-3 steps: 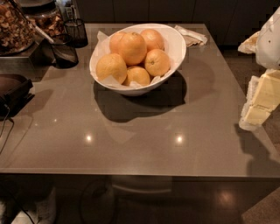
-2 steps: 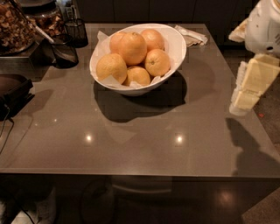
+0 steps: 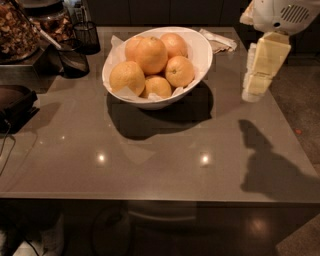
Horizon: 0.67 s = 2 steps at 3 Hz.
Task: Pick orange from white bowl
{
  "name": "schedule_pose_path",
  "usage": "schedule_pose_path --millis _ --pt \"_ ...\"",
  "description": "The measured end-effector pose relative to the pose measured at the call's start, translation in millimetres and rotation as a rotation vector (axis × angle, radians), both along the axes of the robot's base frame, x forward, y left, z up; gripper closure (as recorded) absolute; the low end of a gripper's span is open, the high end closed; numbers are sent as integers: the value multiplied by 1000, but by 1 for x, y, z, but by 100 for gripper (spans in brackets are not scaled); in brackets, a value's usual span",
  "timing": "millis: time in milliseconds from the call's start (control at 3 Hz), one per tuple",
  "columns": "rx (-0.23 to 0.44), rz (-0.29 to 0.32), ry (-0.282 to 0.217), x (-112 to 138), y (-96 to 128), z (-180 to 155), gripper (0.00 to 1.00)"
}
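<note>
The pincer [image 3: 253, 89] has shifted closer, hanging right of the white bowl [image 3: 201, 54].

Orange [image 3: 151, 54]: pale orange, smooth, even tone. Fruit [image 3: 127, 77] at its 7 o'clock: yellower. White bowl [image 3: 202, 52]: glossy white; paper lining [image 3: 117, 42] white. Table [image 3: 150, 170]: grey-brown, glossy, two small bright glints. Mesh cup [image 3: 86, 36], 10 o'clock from the bowl: black, fine grid pattern. Gripper [image 3: 254, 91], 3 o'clock from the bowl, at the table's right edge: cream-yellow. Arm housing [image 3: 285, 15] at the gripper's 12 o'clock: white, with a grey slotted vent.
</note>
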<state>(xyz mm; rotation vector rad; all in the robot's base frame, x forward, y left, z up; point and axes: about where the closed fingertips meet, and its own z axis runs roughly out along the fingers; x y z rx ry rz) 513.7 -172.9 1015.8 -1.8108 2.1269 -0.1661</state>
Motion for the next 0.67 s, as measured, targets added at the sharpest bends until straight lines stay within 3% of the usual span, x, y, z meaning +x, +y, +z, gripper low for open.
schedule_pose_path --millis 333,667 --pt "6 14 -31 9 7 3 0" --pt "-17 76 -83 34 28 7 0"
